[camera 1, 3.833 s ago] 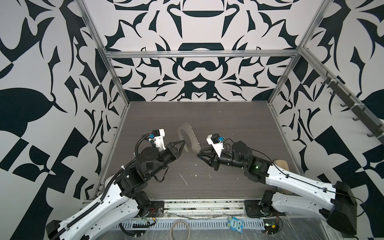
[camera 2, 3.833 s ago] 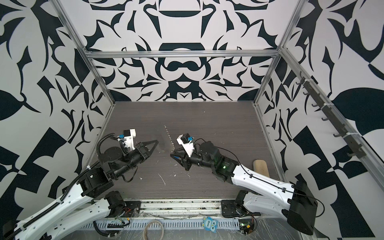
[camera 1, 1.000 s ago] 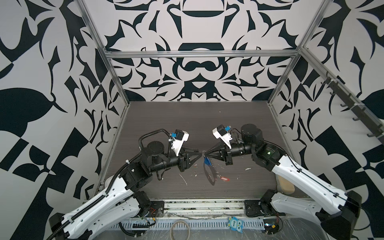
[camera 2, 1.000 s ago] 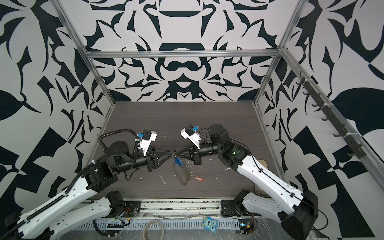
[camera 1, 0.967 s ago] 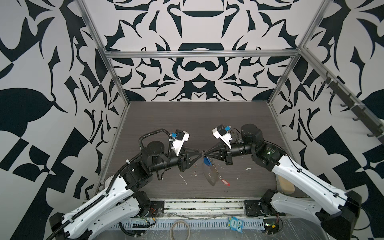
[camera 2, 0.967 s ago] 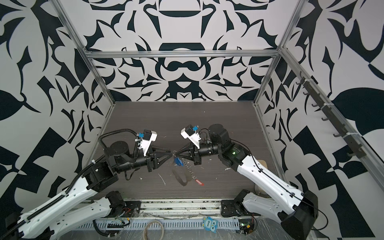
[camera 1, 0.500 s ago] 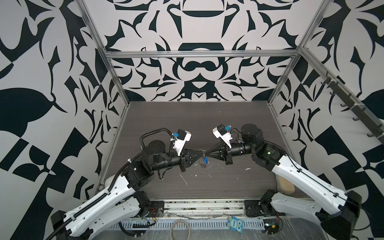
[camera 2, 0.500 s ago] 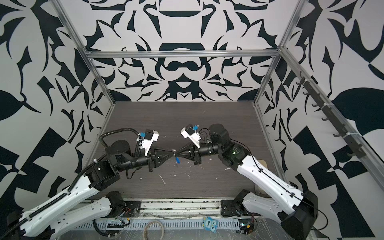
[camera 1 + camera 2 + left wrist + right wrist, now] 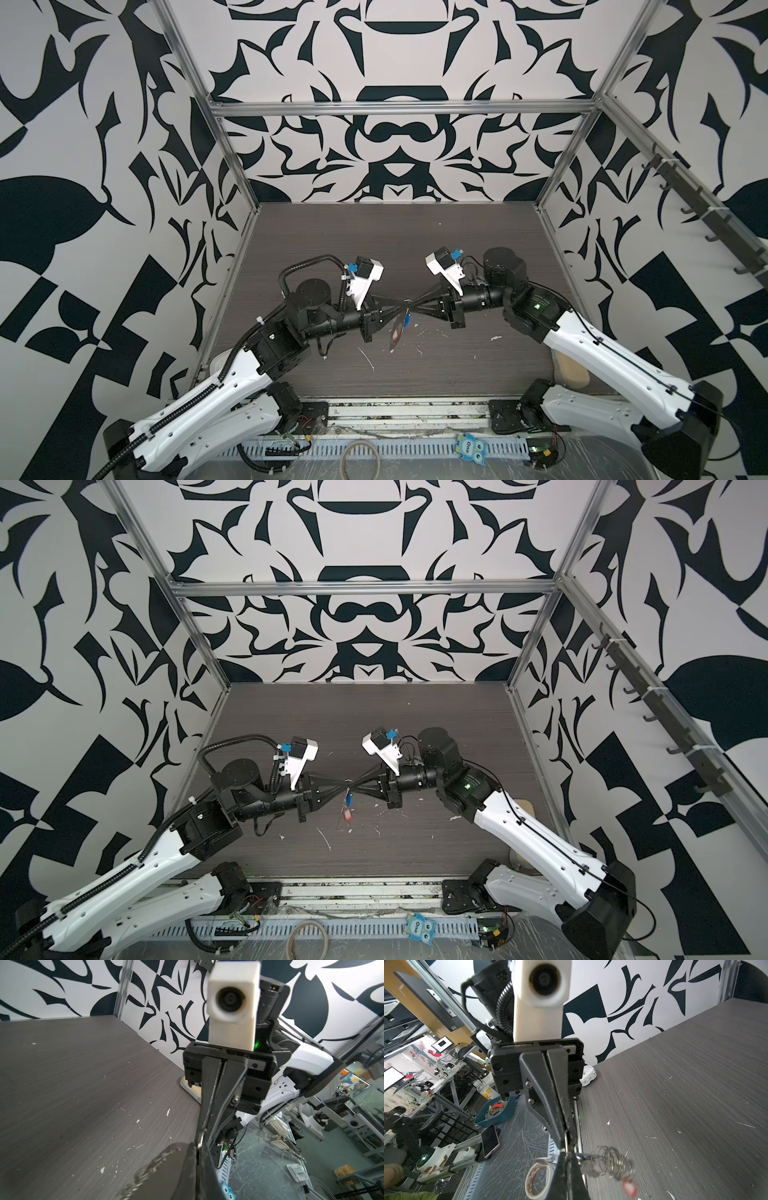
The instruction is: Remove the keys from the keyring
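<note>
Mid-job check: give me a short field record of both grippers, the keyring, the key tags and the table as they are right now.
left gripper: shut, tip to tip with the right one, pinching metal at the ring cluster
right gripper: shut on the keyring's ring end
keyring: in the air above the table, hanging from the two tips, motion-blurred
blue tag: hangs just below the tips
red tag: hangs lower, blurred
keys removed: none visible
table: dark wood grain, white scraps lying on it
</note>
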Available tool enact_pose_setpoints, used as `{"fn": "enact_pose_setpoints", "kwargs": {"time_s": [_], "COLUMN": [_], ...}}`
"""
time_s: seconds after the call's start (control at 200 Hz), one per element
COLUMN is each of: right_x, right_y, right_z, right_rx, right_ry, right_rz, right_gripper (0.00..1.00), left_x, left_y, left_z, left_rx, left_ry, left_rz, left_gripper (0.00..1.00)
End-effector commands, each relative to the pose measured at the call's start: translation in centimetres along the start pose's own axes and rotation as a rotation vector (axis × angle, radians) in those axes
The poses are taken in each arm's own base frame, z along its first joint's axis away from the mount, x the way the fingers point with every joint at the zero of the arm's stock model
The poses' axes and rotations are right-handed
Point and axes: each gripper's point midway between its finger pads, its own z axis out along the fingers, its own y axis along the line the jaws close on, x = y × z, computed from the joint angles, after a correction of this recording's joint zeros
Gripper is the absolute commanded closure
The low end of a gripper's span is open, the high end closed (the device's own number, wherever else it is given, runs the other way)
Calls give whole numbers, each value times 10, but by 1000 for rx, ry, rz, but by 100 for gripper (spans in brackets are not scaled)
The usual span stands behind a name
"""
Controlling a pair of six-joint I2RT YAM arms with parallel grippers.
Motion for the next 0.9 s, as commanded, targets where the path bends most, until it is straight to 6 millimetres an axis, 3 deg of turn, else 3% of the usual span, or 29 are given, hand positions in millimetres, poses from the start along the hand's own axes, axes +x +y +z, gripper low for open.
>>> {"fn": "enact_pose_setpoints", "kwargs": {"time_s": [0.0, 0.085, 0.15, 0.2, 0.31, 0.435, 0.59, 0.895], "right_x": [-12, -13, -13, -13, -13, -12, -9, 0], "right_y": [6, 3, 3, 5, 5, 1, -3, -5], "right_z": [-4, -7, -11, -15, -26, -36, -36, -11], "right_rx": [-9, 34, 59, 73, 133, 208, 251, 325], "right_ry": [-46, -65, -82, -101, -156, -217, -257, -233], "right_rz": [-52, -52, -55, -58, -61, -67, -84, -159], "right_gripper": [100, 100, 88, 73, 60, 56, 56, 52], "left_x": [-19, -21, -21, -22, -23, -25, -26, -26], "left_y": [-13, -12, -11, -11, -10, -7, -3, -1], "left_z": [-4, -6, -8, -9, -12, -14, -12, -14], "left_rx": [36, 21, 9, -2, -13, -36, -60, -74], "left_ry": [-48, -52, -54, -55, -62, -78, -82, -95], "left_rz": [23, 21, 23, 21, 16, -7, -34, -39], "left_gripper": [100, 100, 100, 100, 100, 100, 100, 100]}}
